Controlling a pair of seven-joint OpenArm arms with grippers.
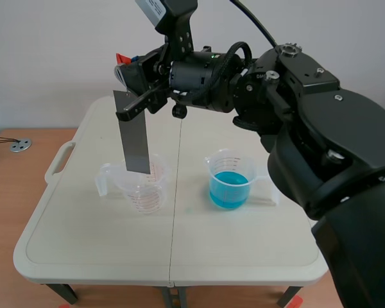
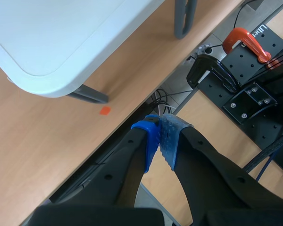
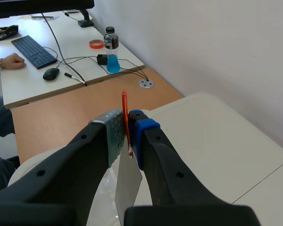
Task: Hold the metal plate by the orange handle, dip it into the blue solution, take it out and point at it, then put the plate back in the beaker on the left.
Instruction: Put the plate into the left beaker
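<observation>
1. Grey metal plate [image 1: 133, 138] hangs upright from the right gripper [image 3: 127, 120]. That arm comes in from the right and reaches past the middle of the white folding table [image 1: 83, 244].
2. My right wrist view gives the grip. The two pads pinch the thin orange handle [image 3: 125, 110] edge-on, its tip stands ahead of the fingertips, and the plate drops away beneath them. The scene view shows only a sliver of orange at the fingertips.
3. My scene view gives the position. The plate's lower edge sits at the mouth of the clear plastic beaker with red markings [image 1: 141, 189], on the left. I cannot tell whether the edge is inside the rim or just over it.
4. The second clear beaker [image 1: 230, 168] stands well apart to the right and holds the blue solution [image 1: 228, 191]. The plate is clear of it.
5. The left gripper [image 2: 160, 134] shows only in its own wrist view. Its blue dotted pads are pressed together on nothing, and it hangs off the table beside a rounded corner, over a wooden desk top.
6. The same view also shows an orange-red tape square [image 2: 104, 110] on the wooden desk top and an orange clamp [image 2: 243, 40] on a black perforated board [image 2: 254, 103].
7. Behind the right gripper I see a desk with a black keyboard [image 3: 35, 49], a mouse [image 3: 51, 74] and a bottle of blue liquid [image 3: 112, 56]. A person's hand [image 3: 12, 61] rests beside the keyboard.
</observation>
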